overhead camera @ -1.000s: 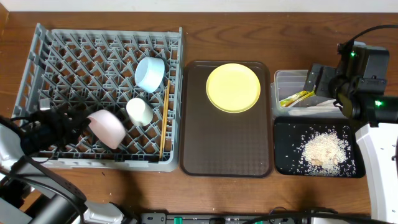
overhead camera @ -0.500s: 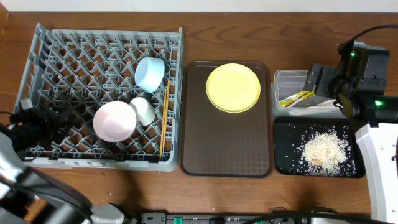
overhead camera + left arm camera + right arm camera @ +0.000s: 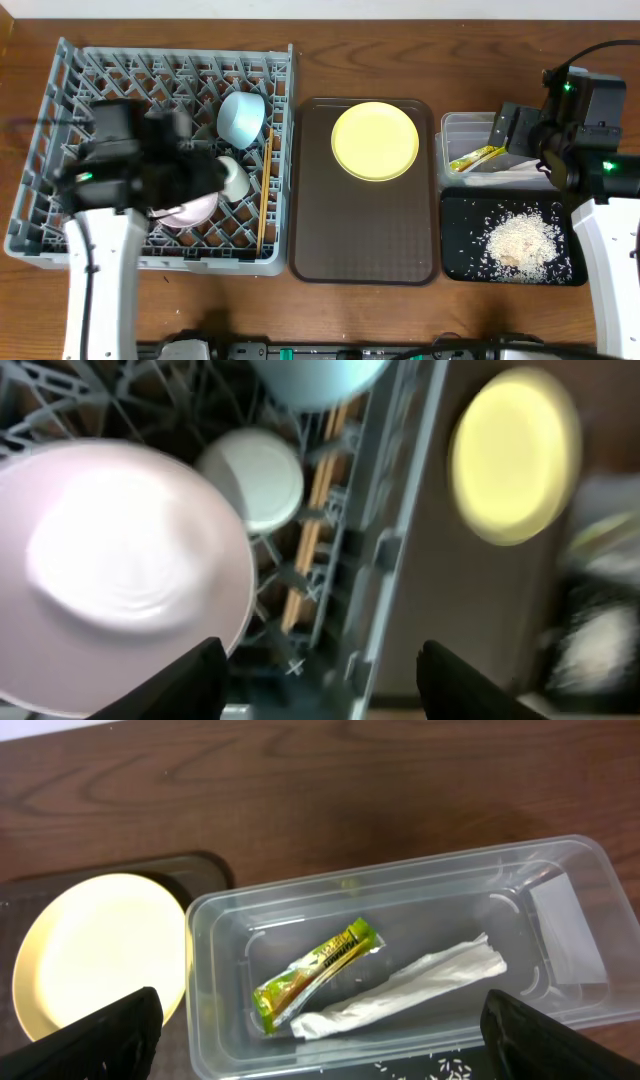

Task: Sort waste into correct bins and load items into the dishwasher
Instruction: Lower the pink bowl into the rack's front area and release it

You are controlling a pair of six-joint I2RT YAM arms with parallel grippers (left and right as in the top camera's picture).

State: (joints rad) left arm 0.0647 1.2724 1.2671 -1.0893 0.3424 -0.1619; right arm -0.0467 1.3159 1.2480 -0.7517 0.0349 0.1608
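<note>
**Station Status: Both Grippers Open, Plate Not in the Rack**

Left gripper (image 3: 320,682): the fingers stand apart with nothing between them. It hangs over the lower middle of the grey dish rack (image 3: 60,150), just beside the pink bowl (image 3: 110,570). The wrist view is motion-blurred.

Right gripper (image 3: 322,1048): the fingers are spread wide and hold nothing. It is positioned above the clear plastic tub (image 3: 560,860) at the right of the overhead frame.

Rack contents:
- The light blue bowl (image 3: 241,117) sits upper right.
- The cream cup (image 3: 234,178) sits below the light blue bowl, touching the pink bowl.
- The wooden chopsticks (image 3: 265,195) lie along the rack's right edge.

Waste:
- The green-and-yellow packet (image 3: 318,972) and the crumpled white paper wrapper (image 3: 405,988) lie side by side inside the clear plastic tub.
- The rice crumbs (image 3: 522,243) are heaped in the black tray (image 3: 458,255) at lower right.

The yellow plate (image 3: 375,140) rests at the top of the brown serving tray (image 3: 365,240), between the rack and the bins.
</note>
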